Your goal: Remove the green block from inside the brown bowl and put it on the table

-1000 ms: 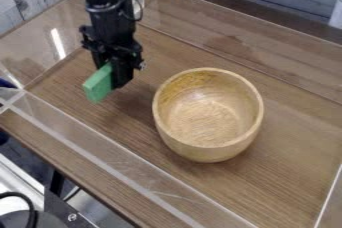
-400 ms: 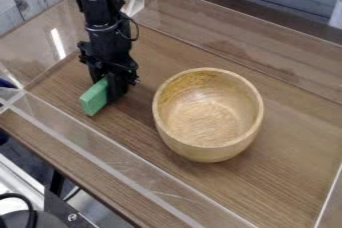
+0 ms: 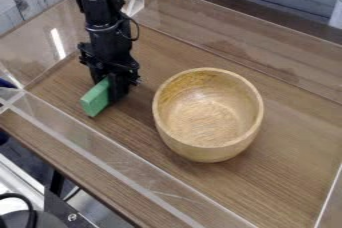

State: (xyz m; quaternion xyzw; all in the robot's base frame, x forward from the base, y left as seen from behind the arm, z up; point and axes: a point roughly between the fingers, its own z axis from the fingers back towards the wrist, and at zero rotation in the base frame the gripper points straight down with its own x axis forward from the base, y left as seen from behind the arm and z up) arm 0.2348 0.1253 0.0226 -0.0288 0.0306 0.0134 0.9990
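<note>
The black gripper (image 3: 112,77) is clamped tight on the matte green block (image 3: 95,97), which seems to touch the wood-grain table (image 3: 201,187), left of the round, thick-rimmed brown bowl (image 3: 207,113).

A single camera looks down at a slant from above and in front of the table (image 3: 254,187), facing across it toward the far acrylic wall (image 3: 254,17). It sits fairly near: the near acrylic wall (image 3: 80,152) crosses the lower left, the arm (image 3: 96,2) runs out of the top edge, and the brown bowl (image 3: 209,114) lies near centre.
</note>
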